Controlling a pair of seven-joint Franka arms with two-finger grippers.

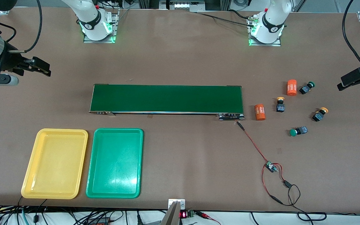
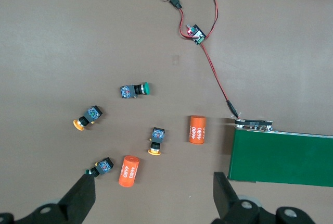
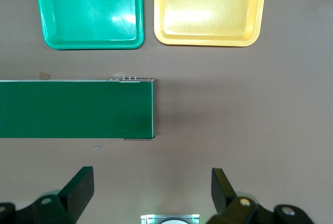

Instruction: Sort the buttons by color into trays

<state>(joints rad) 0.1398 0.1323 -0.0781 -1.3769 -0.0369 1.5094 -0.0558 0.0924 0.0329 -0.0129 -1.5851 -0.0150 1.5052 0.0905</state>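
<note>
Brown tabletop (image 1: 180, 56) fills the front view, and we see a long dark-green conveyor belt (image 1: 166, 98) lying across its middle. At the lower left of that frame sit two shallow plastic trays, side by side with a narrow gap between them: the yellow tray (image 1: 29, 181) toward the right arm's end, the green tray (image 1: 91, 187) next to it, both with nothing in them.

We find the right gripper (image 1: 39, 67) at the upper left edge of the frame, hanging over bare table with its jaws spread wide and holding nothing. The left gripper (image 1: 355, 79) hangs at the right edge, jaws likewise spread and holding nothing.

Right of the belt lie two orange cylinders with white print (image 1: 260, 112) (image 1: 291, 87). Around them we count four small push-button switches on their sides, all apart: a green-capped one (image 1: 307, 87) in the upper right, a yellow-capped one (image 1: 280, 105) between the cylinders, another yellow-capped one (image 1: 319, 114), and a green-capped one (image 1: 298, 131) lowest.
</note>
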